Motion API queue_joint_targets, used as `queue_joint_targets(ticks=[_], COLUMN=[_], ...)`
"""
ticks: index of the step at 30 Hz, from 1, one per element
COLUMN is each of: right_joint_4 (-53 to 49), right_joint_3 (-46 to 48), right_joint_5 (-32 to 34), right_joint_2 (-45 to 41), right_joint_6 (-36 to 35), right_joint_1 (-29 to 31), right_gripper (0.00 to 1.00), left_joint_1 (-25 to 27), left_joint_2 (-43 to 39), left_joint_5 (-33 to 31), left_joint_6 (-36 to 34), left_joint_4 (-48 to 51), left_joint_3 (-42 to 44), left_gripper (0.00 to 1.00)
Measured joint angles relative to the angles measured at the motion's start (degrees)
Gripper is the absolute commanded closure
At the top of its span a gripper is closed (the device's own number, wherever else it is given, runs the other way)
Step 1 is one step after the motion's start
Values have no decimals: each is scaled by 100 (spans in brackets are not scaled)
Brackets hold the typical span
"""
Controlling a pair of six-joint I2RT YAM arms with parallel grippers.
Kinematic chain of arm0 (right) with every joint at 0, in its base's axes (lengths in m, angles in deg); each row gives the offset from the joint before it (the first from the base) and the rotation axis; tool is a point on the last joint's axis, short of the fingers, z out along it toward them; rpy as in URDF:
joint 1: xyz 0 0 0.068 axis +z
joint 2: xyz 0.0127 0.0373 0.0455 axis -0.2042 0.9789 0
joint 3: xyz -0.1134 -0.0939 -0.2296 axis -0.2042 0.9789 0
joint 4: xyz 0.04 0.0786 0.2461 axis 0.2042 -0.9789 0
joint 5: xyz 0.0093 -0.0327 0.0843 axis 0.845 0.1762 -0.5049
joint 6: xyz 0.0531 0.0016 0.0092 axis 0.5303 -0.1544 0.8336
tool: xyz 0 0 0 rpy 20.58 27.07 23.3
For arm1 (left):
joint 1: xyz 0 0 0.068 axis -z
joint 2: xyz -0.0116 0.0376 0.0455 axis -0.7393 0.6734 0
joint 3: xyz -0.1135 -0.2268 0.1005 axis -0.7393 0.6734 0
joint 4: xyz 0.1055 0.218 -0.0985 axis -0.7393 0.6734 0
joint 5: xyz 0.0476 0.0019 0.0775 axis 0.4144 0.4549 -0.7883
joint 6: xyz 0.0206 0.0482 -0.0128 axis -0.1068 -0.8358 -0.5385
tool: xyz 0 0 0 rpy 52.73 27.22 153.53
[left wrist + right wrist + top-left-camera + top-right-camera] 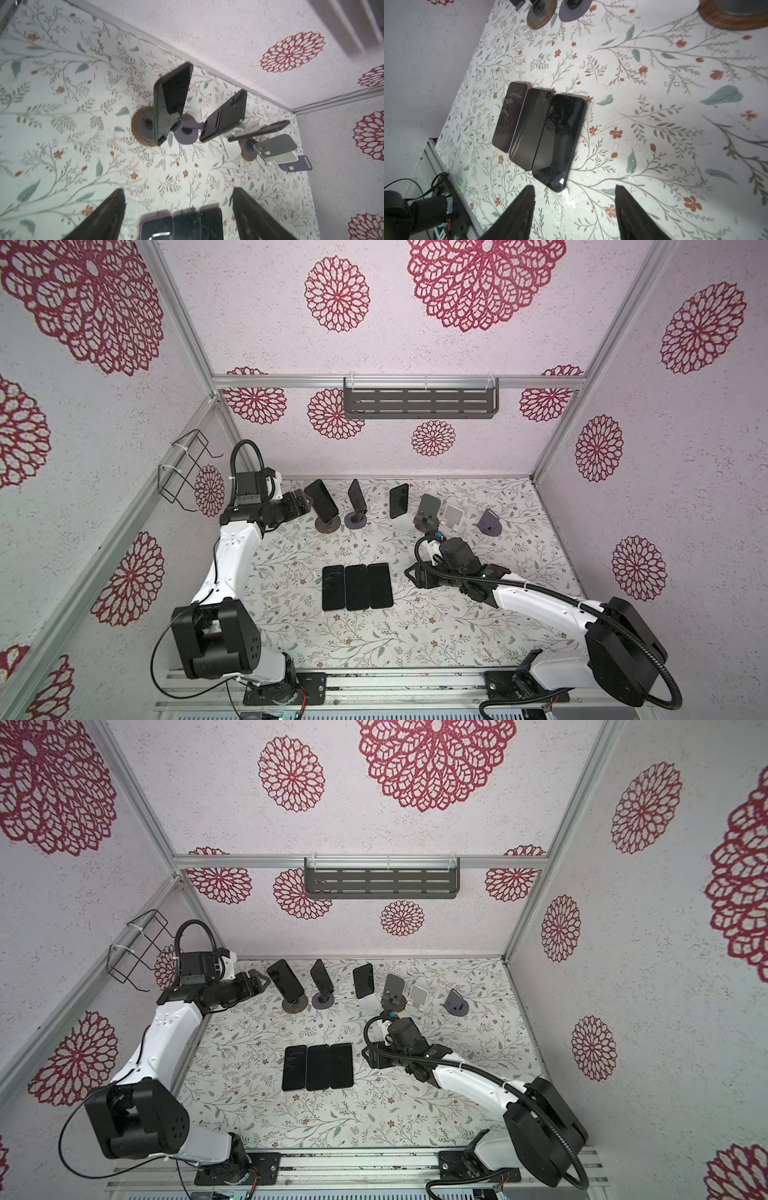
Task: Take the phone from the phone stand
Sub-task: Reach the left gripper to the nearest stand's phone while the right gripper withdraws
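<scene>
At the back-left of the floral table, first in the row of stands.

Item: phone, a dark slab with its screen forward, leaning back on a stand that has a round wood-rimmed base. We take it as the task's piece, since the left gripper sits just beside its outer edge. The jaws are spread wide and hold nothing.

Handling, as we judge it: rigid, glass-faced and smooth, so likely to slip under a weak pinch. It looks dense for its thickness. We would grip across the two long edges in the upper half, clear of the cradle lip, and draw it up along its tilt. The stand may tip or ride up with it.

Neighbours:
- second phone on a grey disc-footed stand, just beside the first; the gap is narrow, and this is the main obstruction.
- third phone on a white stand.
- three empty stands, grey, white and purple.
- three flat phones, edge to edge mid-table, well clear of the row.

The right gripper is near the flat phones, jaws parted and empty.
</scene>
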Motion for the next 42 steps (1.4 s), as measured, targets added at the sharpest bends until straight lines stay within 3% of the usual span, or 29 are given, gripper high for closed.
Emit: queue_joint_targets(ticks=[11, 19, 25, 31, 42], right_joint_4=[-216, -356, -476, -695, -949], right_joint_3=[308, 863, 968, 968, 1001], right_joint_5=[-271, -396, -511, -514, -393], right_joint_2=[-754, -1565, -1919, -2334, -2448], right_joint_6=[-468, -546, -643, -702, -789], right_joint_1=[-7, -22, -37, -50, -63], right_gripper=[36, 36, 36, 36, 35], left_joint_1=[-50, -138, -326, -398, -400], left_joint_2=[1471, 2026, 2479, 2959, 3091], left_joint_5=[514, 1172, 1963, 2358, 2647], left_joint_6=[-616, -839, -907, -984, -946], left_joint_4=[-579, -726, -964, -970, -1217], left_joint_3=[-776, -1185, -1545, -1707, -1637], left_gripper=[17, 25, 32, 38, 82])
